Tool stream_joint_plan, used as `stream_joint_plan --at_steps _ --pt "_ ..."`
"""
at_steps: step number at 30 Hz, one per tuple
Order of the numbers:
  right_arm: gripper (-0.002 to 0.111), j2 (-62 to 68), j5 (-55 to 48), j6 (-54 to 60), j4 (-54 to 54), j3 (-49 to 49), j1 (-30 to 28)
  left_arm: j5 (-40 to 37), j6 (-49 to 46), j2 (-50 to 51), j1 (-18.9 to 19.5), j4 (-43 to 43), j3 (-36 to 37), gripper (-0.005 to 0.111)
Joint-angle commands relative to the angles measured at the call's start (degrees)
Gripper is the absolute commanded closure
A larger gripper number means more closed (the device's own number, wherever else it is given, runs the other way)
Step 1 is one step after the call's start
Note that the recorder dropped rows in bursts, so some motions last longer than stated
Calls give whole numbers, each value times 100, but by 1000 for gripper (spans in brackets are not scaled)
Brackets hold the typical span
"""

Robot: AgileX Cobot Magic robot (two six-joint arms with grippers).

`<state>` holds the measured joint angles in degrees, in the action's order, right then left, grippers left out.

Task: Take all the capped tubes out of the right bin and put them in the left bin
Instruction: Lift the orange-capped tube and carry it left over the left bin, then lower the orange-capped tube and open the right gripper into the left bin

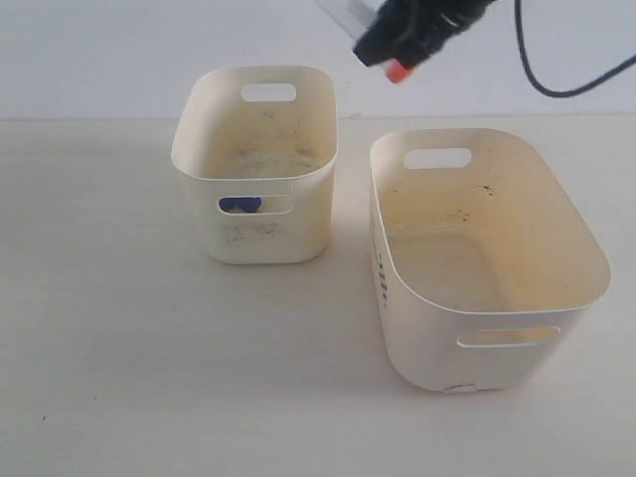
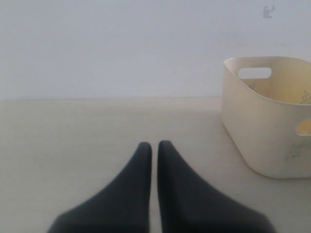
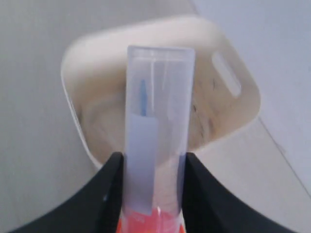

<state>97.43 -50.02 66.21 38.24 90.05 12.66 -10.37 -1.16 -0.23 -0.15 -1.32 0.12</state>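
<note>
My right gripper point(image 1: 405, 42) hangs high at the back, between the two bins, shut on a pale capped tube point(image 3: 155, 111). Its orange-red cap point(image 1: 397, 71) points down and its clear body point(image 1: 343, 12) slants up and left. In the right wrist view the tube lies over the smaller left bin point(image 3: 97, 53), held between both fingers of the gripper point(image 3: 154, 158). A blue cap point(image 1: 239, 205) shows through the front slot of the left bin point(image 1: 254, 149). The larger right bin point(image 1: 556, 214) shows no tubes inside. My left gripper point(image 2: 154, 145) is shut and empty, well above the table beside the left bin point(image 2: 252, 121).
A black cable point(image 1: 556, 84) loops down from the right arm at the top right. A pale wall stands behind the cream tabletop point(image 1: 119, 328). Dark lettering point(image 1: 379, 268) runs down the right bin's left side.
</note>
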Motion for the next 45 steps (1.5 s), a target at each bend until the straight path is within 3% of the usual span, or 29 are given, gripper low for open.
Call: stream_joint_plan --at_steps 1,6,15,25,28,33,36,43,44,45 --pt "108 63 674 -52 2100 34 3 53 24 23 -41 -19 -12 103" --pt "108 418 1254 -12 2904 34 218 53 24 23 -41 -19 -12 103" --pt "108 1147 3022 -163 3059 34 1079 53 24 23 -41 -19 -12 103" --pt "108 1676 3529 -153 3059 34 1483 53 24 23 -41 -19 -12 103" --pt "94 1703 3618 -164 3048 34 1483 53 24 23 -41 -19 -12 103" --pt "31 1713 3814 -75 3048 34 1483 53 24 23 -41 -19 -12 103" --pt "6 1713 3954 -75 3024 34 1483 53 24 23 -41 -19 -12 103" --pt "7 1601 4149 -75 3024 34 1483 53 24 23 -41 -19 -12 103" --pt "12 1440 4163 -75 3024 34 1483 53 24 23 -41 -19 -12 103" --pt "25 1241 4213 -14 3000 34 1483 53 24 23 -41 -19 -12 103"
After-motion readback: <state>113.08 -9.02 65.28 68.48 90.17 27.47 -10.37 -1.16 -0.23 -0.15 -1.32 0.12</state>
